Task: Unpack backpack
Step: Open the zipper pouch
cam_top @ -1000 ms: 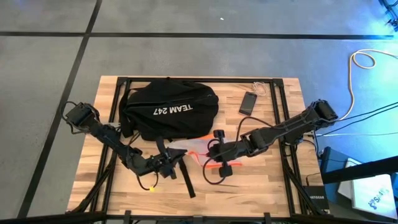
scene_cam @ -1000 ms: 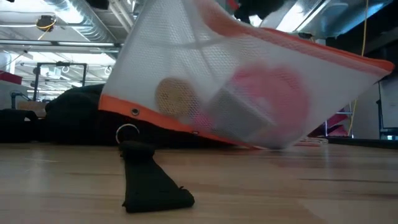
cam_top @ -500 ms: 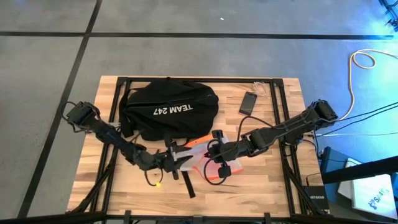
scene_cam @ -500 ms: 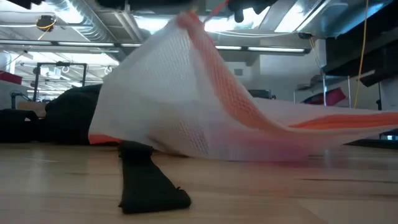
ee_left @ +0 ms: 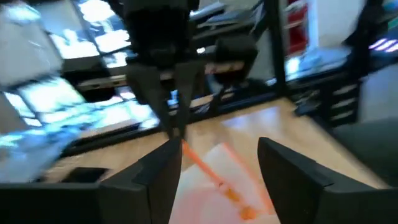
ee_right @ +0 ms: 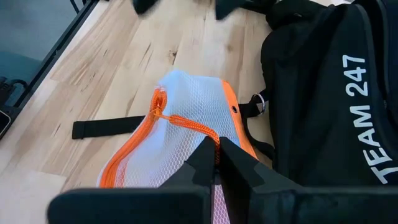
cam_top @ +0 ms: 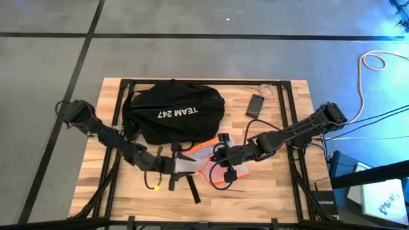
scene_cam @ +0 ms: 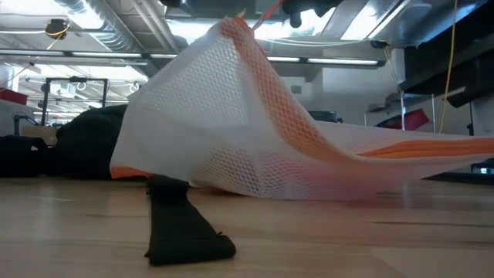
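Backpack (cam_top: 174,115) flat on table (cam_top: 268,191); beside it, mesh pouch (cam_top: 208,160) pinched by drawcord in right end effector (cam_top: 220,155), left end effector (cam_top: 182,163) spread apart nearby. Risk: cord slipping, pouch dropping.

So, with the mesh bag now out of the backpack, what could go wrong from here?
The right hand pinches only the thin orange cord of the mesh bag, so the cord may slip out if pulled. The bag lies over a loose black strap and could drag it along. The left hand is open just beside the bag and could snag the mesh.
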Controlling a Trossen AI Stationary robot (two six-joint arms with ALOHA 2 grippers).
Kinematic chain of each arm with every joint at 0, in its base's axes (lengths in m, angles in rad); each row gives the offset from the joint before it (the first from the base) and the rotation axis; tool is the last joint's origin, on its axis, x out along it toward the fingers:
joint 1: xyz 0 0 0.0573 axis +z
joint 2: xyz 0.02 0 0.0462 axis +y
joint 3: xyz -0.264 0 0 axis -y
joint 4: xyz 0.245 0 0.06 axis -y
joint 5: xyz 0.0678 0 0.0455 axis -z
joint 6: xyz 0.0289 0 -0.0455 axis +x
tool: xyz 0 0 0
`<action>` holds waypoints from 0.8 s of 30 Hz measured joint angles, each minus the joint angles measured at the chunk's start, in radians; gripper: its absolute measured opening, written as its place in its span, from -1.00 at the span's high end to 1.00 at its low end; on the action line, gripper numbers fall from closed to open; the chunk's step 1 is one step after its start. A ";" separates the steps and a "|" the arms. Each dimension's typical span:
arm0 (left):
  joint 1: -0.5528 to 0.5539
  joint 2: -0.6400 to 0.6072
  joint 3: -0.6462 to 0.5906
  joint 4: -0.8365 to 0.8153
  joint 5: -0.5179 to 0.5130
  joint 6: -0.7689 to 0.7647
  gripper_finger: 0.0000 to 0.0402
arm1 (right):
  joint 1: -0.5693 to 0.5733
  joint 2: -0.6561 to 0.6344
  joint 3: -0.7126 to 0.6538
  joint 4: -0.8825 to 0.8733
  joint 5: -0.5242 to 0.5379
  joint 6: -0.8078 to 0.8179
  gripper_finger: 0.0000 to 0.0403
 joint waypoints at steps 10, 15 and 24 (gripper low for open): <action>0.064 0.017 0.000 -0.124 0.085 -0.351 -0.40 | 0.000 0.000 0.000 0.002 0.010 -0.003 1.00; 0.058 0.051 -0.001 -0.154 0.132 -0.383 -0.49 | 0.000 0.000 0.000 -0.002 0.027 -0.004 1.00; 0.061 0.064 0.000 -0.156 0.111 -0.418 -0.49 | 0.000 0.000 0.000 -0.003 0.033 -0.004 1.00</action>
